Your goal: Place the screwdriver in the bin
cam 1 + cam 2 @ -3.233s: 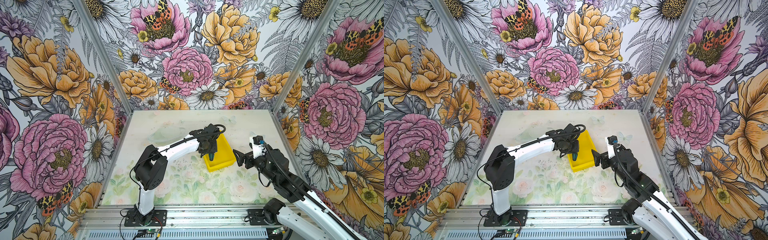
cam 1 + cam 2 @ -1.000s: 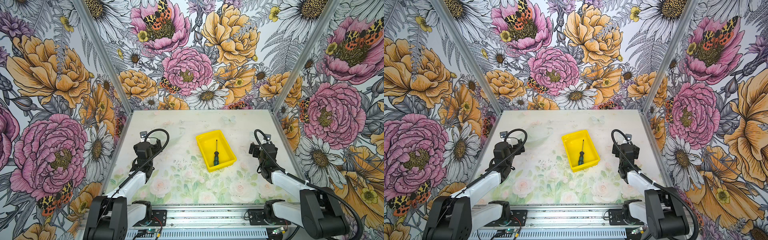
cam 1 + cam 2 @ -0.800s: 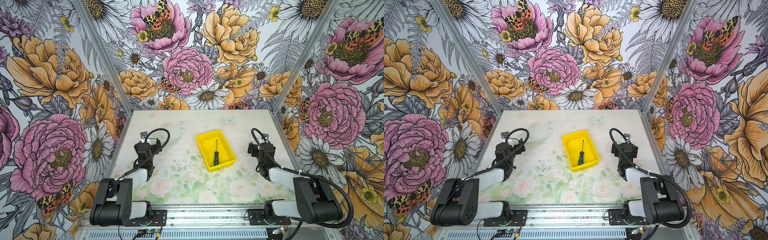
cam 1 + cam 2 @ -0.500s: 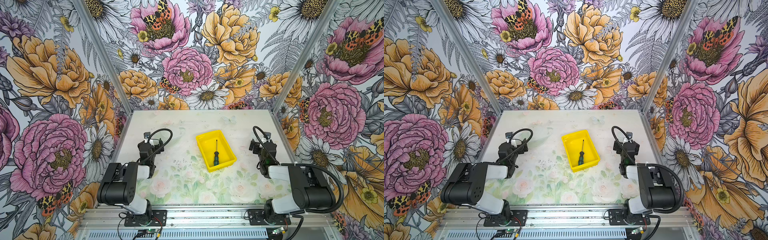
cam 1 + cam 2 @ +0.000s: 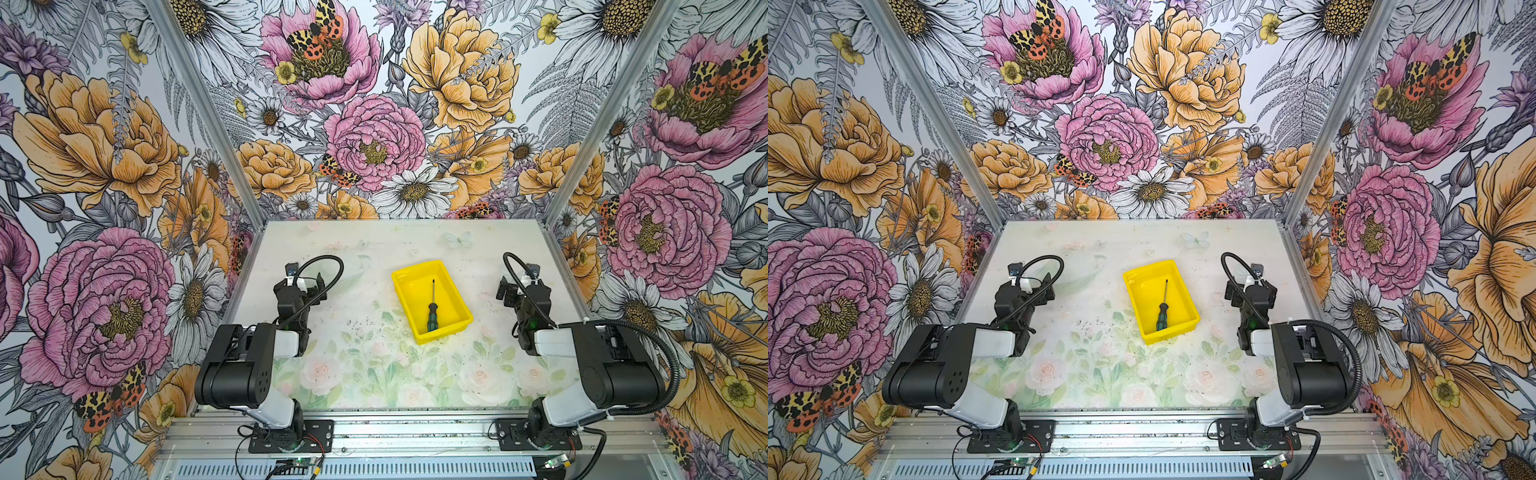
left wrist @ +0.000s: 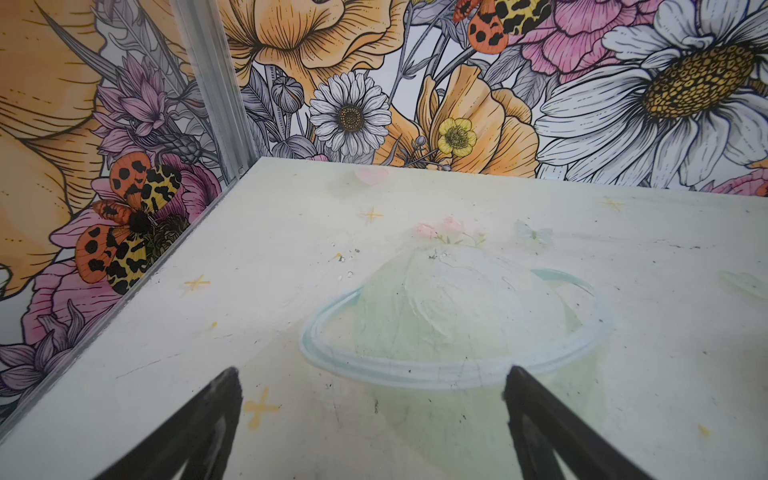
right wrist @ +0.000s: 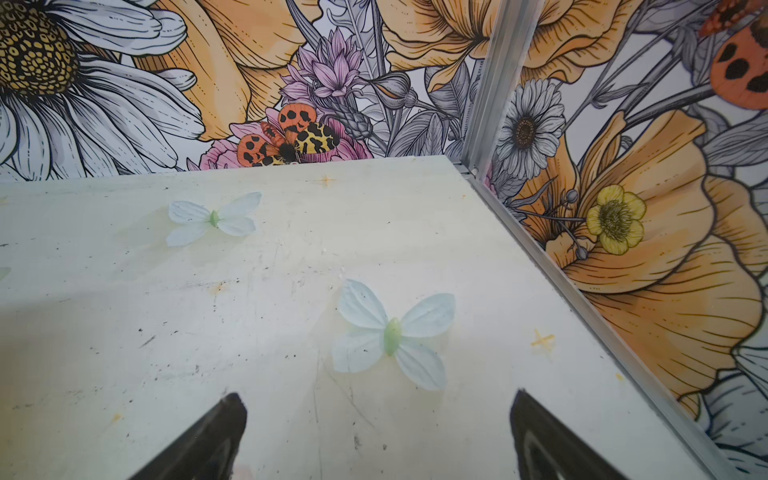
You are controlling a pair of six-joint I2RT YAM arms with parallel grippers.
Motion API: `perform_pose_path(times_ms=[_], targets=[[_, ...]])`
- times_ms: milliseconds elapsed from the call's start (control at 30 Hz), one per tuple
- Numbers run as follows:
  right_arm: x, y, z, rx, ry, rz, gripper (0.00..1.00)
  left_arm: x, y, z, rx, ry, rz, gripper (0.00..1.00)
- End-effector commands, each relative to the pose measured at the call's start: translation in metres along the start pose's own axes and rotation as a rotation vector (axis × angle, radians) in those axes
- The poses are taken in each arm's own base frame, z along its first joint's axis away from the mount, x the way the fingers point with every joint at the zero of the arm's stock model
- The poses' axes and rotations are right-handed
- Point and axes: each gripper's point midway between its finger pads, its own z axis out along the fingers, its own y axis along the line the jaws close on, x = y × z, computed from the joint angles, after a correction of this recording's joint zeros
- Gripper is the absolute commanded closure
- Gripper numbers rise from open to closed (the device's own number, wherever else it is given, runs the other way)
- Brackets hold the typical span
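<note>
The screwdriver lies flat inside the bin, handle toward its near wall. Little can go wrong now, I judge, short of a stray arm sweep knocking the bin. The left gripper and right gripper sit well apart from it at the left and right, both with jaws wide apart and empty.

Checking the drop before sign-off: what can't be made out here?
Tip of the screwdriver: shape too small in both top views.
Whether its handle touches the near wall of the bin: too small there.
Both lie outside both wrist views.
The left gripper and right gripper: finger bases cut off at wrist-view edges.
</note>
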Motion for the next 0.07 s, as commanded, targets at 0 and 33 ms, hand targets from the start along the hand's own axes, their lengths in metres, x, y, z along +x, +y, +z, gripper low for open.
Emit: perform_pose_path(times_ms=[0,33], targets=[[-0.0126,0.0026,0.0002,-0.016,-0.044,0.007,0.00,-0.0067,-0.0038,-0.0002,0.031,-0.026,0.004,0.01],[-0.0123,0.0023,-0.0005,-0.014,-0.045,0.006,0.00,-0.0064,-0.0043,-0.0008,0.025,-0.028,0.011,0.01]])
